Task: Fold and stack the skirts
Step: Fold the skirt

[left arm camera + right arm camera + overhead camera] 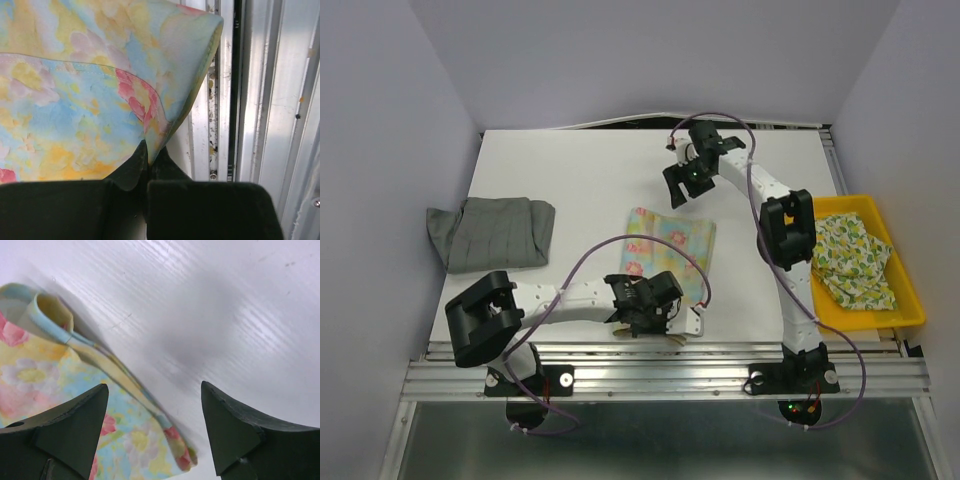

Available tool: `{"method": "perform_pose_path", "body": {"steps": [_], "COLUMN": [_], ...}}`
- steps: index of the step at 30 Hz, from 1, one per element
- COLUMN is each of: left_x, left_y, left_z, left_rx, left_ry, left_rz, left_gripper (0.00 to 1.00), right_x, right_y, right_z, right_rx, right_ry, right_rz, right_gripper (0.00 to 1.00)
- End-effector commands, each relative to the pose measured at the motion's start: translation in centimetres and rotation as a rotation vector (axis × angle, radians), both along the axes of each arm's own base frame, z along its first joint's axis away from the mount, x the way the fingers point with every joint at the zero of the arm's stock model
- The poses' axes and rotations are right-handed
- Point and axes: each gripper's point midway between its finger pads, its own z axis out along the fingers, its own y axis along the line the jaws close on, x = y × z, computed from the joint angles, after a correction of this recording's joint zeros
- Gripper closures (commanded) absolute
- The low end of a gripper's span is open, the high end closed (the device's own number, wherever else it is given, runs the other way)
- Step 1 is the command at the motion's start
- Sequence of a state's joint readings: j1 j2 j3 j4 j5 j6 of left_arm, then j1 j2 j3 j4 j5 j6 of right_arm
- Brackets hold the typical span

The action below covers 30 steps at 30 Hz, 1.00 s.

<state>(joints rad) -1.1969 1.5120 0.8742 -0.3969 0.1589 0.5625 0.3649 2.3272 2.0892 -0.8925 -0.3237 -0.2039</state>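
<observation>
My left gripper (147,165) is clamped on the middle of the floral skirt's near edge. The skirt lies in the middle of the table (580,170), its long axis running from near edge to far. My right gripper (154,387) hangs spread wide over the skirt's far corner, so it is nearer that end. The grey skirt (495,232) sits folded on the left. The yellow tray (912,305) on the right holds the green-print skirt (850,260).

The pastel yellow-blue cloth skirt with pink flowers (672,245) lies folded over on the middle of the table (580,170), the middle of its near edge pinched in my left fingers (131,172). The plain grey cloth skirt (495,232) sits folded at the table's left edge. The pale cloth skirt with green-yellow print (850,262) lies crumpled in the yellow plastic tray (890,318), far right.
</observation>
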Motion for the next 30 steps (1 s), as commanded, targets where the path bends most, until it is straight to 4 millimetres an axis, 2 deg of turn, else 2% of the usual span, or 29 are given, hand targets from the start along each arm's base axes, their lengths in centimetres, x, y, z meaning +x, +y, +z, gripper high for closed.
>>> {"method": "perform_pose_path", "body": {"steps": [1, 4, 10, 12, 13, 15, 17, 18, 23, 24, 27, 30], "left_x": [-1.5, -1.3, -0.2, -0.2, 0.1, 0.3, 1.1, 1.4, 2.9, 3.3, 4.9, 6.3], "left_y": [-0.8, -0.9, -1.0, -1.2, -1.7, -1.5, -1.9, -1.8, -1.8, -1.3, -1.6, -1.6], "left_z": [2.8, 3.4, 5.0, 6.1, 7.0, 7.7, 9.3, 9.6, 11.1, 11.4, 12.4, 13.0], "left_rx": [-0.055, -0.058, -0.068, -0.071, -0.089, -0.076, -0.102, -0.1, -0.051, -0.038, -0.036, -0.016], "left_ry": [0.082, 0.093, 0.101, 0.112, 0.112, 0.119, 0.103, 0.096, 0.144, 0.147, 0.1, 0.062], "left_rz": [-0.021, -0.016, 0.004, -0.015, -0.03, -0.029, -0.049, -0.051, -0.057, -0.065, -0.076, -0.072], "left_gripper": [1.0, 1.0, 1.0, 1.0, 1.0, 0.99, 0.95, 0.92, 0.92, 0.93, 0.94, 0.95], "right_x": [2.6, 1.3, -3.6, -4.7, -5.9, -7.0, -8.3, -8.8, -11.4, -12.5, -14.2, -15.1], "right_y": [1.1, 2.0, 2.4, 2.3, 2.6, 2.9, 3.0, 3.4, 4.6, 4.9, 5.9, 6.4], "right_z": [-0.3, -1.4, -3.4, -4.1, -4.8, -5.3, -6.2, -6.3, -6.4, -6.7, -6.6, -6.1], "right_rx": [0.015, 0.069, 0.142, 0.149, 0.149, 0.146, 0.142, 0.145, 0.164, 0.162, 0.177, 0.199], "right_ry": [-0.096, -0.045, 0.113, 0.153, 0.185, 0.204, 0.232, 0.237, 0.264, 0.281, 0.302, 0.306], "right_rz": [0.055, 0.126, 0.23, 0.24, 0.263, 0.281, 0.293, 0.304, 0.349, 0.365, 0.386, 0.396], "right_gripper": [0.22, 0.3, 0.41, 0.46, 0.5, 0.55, 0.58, 0.59, 0.66, 0.66, 0.66, 0.66]}}
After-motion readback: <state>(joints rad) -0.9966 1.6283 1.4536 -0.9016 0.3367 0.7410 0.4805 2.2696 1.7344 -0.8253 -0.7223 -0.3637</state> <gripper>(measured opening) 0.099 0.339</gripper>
